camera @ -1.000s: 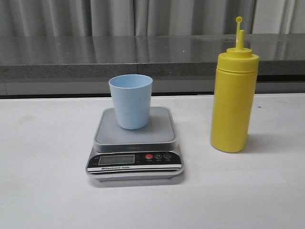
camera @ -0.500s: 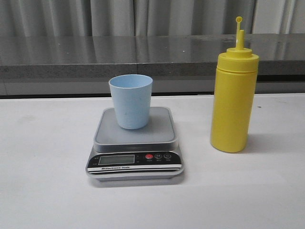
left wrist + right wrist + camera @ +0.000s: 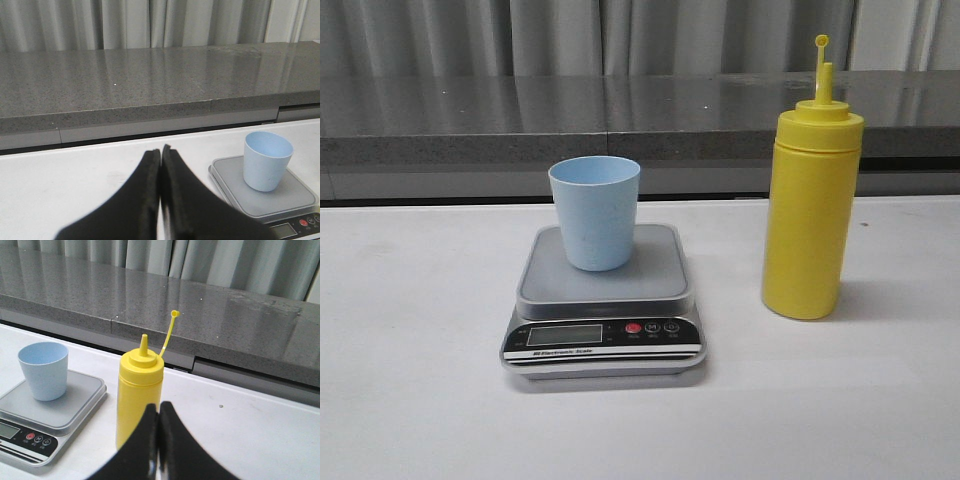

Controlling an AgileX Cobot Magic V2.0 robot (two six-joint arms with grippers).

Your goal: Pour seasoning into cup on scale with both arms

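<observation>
Nearest to the cameras are the two end effectors, each seen only from its own wrist: the left end effector (image 3: 160,165) has its fingers pressed together with nothing between them, and the right end effector (image 3: 158,417) is pressed together in the same way and holds nothing. Neither arm appears in the front view, so both are back from the things. A little farther, on the white table (image 3: 410,400), lies the scale (image 3: 604,340) with its display and red button toward the robot. On the grey platform of the scale, toward its far side, the cup (image 3: 595,212) stands upright, and from the wrist views its inside looks empty. To the robot's right of the scale, apart from it and not touching, the seasoning (image 3: 810,200) stands upright on the table, its cap strap pointing up and its nozzle uncovered. Behind all this a dark grey ledge (image 3: 520,120) runs across, with pale curtains beyond. I judge that the task has not yet begun: the cup is already in place, but gripping the bottle, carrying it over the cup and pouring are all left.
</observation>
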